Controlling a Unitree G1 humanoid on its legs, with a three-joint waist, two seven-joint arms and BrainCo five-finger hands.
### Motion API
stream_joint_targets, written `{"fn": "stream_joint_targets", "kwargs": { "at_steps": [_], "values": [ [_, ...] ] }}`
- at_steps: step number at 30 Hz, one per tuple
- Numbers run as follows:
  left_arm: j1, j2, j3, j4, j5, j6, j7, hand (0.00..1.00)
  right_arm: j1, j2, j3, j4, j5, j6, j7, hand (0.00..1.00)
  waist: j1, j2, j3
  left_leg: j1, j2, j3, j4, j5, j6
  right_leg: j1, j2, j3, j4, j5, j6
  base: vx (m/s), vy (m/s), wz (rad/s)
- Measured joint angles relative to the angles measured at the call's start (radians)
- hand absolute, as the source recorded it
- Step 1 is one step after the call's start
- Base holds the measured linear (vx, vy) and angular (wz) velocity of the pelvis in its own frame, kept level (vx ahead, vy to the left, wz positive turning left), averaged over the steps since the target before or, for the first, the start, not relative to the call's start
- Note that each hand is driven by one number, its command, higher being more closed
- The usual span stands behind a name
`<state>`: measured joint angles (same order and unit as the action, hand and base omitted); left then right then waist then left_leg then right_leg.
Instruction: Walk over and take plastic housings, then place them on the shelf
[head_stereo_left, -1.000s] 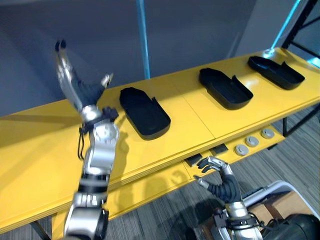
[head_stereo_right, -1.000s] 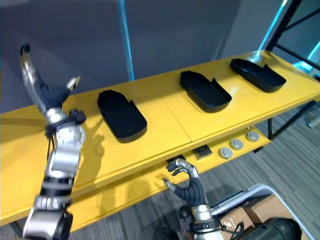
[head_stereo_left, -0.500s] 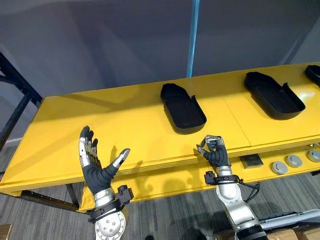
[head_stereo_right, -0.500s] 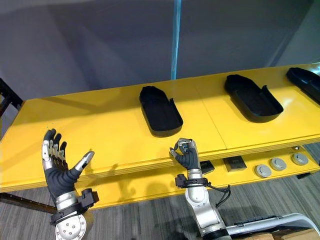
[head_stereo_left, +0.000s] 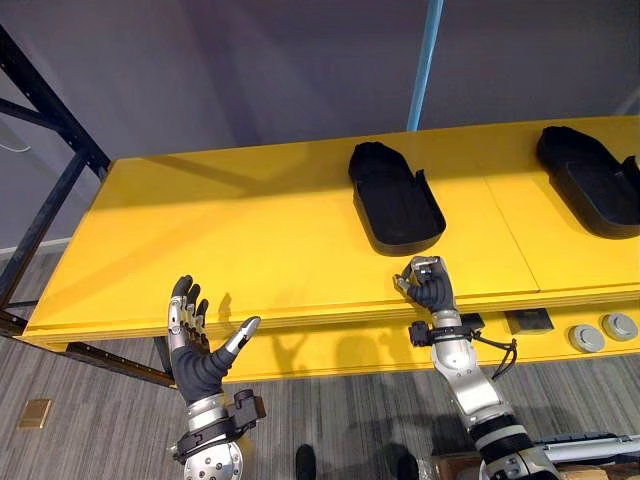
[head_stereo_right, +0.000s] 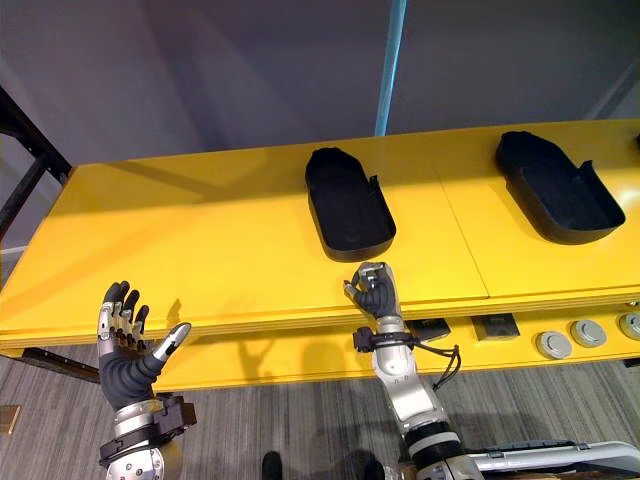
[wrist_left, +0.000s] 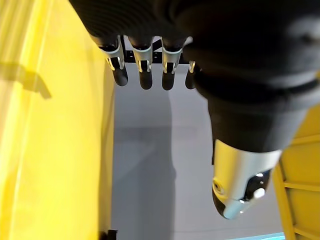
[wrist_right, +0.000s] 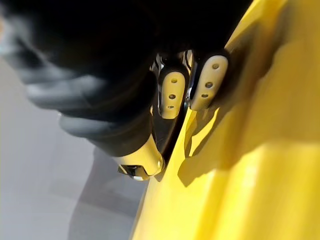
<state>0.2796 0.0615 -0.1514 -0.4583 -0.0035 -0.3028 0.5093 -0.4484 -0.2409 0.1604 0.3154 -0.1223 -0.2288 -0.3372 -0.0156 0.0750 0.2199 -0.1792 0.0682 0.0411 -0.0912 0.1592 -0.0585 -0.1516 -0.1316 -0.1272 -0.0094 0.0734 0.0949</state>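
- While the left hand (head_stereo_left: 195, 352) hung before the front edge of the yellow table (head_stereo_left: 240, 230), well apart from any housing, its fingers stood straight and spread, thumb out to the side, holding nothing.
- The right hand (head_stereo_left: 430, 290) sat at the table's front edge, fingers curled into a loose fist with nothing in them.
- The nearest black plastic housing (head_stereo_left: 395, 198) lay hollow side up on the tabletop, just beyond the right hand but apart from it.
- A second housing (head_stereo_left: 592, 180) lay farther right on the same top.
- A blue pole (head_stereo_left: 430, 50) rose behind the table; round grey discs (head_stereo_left: 620, 326) lay on the lower ledge.
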Motion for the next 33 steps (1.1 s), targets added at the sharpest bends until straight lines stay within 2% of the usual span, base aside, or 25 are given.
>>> {"fn": "stream_joint_targets", "kwargs": {
  "at_steps": [11, 18, 20, 21, 24, 25, 28, 29, 33],
  "values": [
    [-0.001, -0.012, -0.035, 0.0, -0.034, 0.0, -0.042, 0.0, -0.15, -0.012, 0.001, 0.104, 0.001, -0.004, 0.001, 1.0, 0.009, 0.007, 0.037, -0.01, -0.002, -0.027, 0.0, 0.009, -0.004, 0.002, -0.001, -0.025, 0.001, 0.0, 0.001, 0.0, 0.011, 0.06],
    [-0.006, -0.015, -0.043, 0.0, -0.053, 0.0, -0.047, 0.0, -0.166, -0.022, 0.007, 0.1, 0.037, -0.008, 0.005, 1.0, 0.008, 0.008, 0.057, -0.011, -0.003, -0.033, -0.001, 0.013, -0.002, 0.003, -0.002, -0.028, 0.005, -0.003, -0.003, -0.01, 0.003, 0.01],
    [-0.012, -0.015, -0.053, 0.0, -0.053, 0.0, -0.056, 0.0, -0.124, -0.019, 0.009, 0.045, 0.037, -0.008, 0.017, 1.0, 0.008, 0.007, 0.058, -0.011, -0.002, -0.032, -0.001, 0.013, -0.002, 0.003, -0.001, -0.028, 0.004, -0.003, -0.003, 0.0, 0.0, 0.0],
    [-0.013, -0.015, -0.054, 0.0, -0.052, 0.0, -0.058, 0.0, -0.099, -0.017, 0.009, 0.012, 0.037, -0.007, 0.019, 0.0, 0.008, 0.007, 0.058, -0.01, -0.002, -0.032, 0.0, 0.013, -0.002, 0.004, -0.001, -0.028, 0.003, -0.003, -0.003, 0.0, 0.0, 0.0],
    [-0.045, -0.014, -0.065, 0.0, -0.05, 0.002, -0.061, 0.0, 0.119, 0.014, 0.016, -0.221, 0.037, -0.007, 0.049, 0.0, -0.003, 0.003, 0.059, -0.005, -0.002, -0.029, 0.002, 0.013, -0.002, 0.01, 0.0, -0.027, 0.002, -0.001, -0.001, 0.02, 0.009, -0.03],
    [-0.062, -0.012, -0.067, 0.0, -0.049, 0.004, -0.064, 0.0, 0.23, 0.037, 0.01, -0.317, 0.037, -0.008, 0.063, 0.0, -0.016, -0.004, 0.062, 0.01, 0.0, -0.019, 0.003, 0.01, -0.006, 0.02, 0.001, -0.021, 0.002, -0.001, -0.001, 0.02, 0.008, -0.1],
    [-0.075, -0.004, -0.069, 0.004, -0.045, 0.007, -0.074, 0.0, 0.393, 0.069, -0.015, -0.457, 0.037, -0.01, 0.077, 0.0, -0.045, -0.023, 0.058, 0.038, 0.006, -0.001, -0.001, 0.003, -0.014, 0.039, 0.005, -0.006, 0.0, -0.004, -0.004, 0.0, 0.004, -0.25],
    [-0.075, 0.004, -0.072, 0.017, -0.03, 0.011, -0.084, 0.0, 0.5, 0.095, -0.047, -0.534, 0.037, -0.014, 0.087, 0.0, -0.064, -0.044, 0.046, 0.057, 0.014, 0.025, -0.001, -0.009, -0.024, 0.042, 0.013, 0.02, 0.0, -0.009, -0.008, -0.01, 0.0, -0.56],
    [-0.062, 0.01, -0.077, 0.057, -0.028, 0.029, -0.107, 0.0, 0.739, 0.161, -0.183, -0.629, 0.037, -0.026, 0.106, 0.0, -0.102, -0.101, -0.011, 0.105, 0.043, 0.115, -0.001, -0.04, -0.04, 0.037, 0.043, 0.107, -0.002, -0.013, -0.005, -0.01, -0.009, -0.66]
  ]
}}
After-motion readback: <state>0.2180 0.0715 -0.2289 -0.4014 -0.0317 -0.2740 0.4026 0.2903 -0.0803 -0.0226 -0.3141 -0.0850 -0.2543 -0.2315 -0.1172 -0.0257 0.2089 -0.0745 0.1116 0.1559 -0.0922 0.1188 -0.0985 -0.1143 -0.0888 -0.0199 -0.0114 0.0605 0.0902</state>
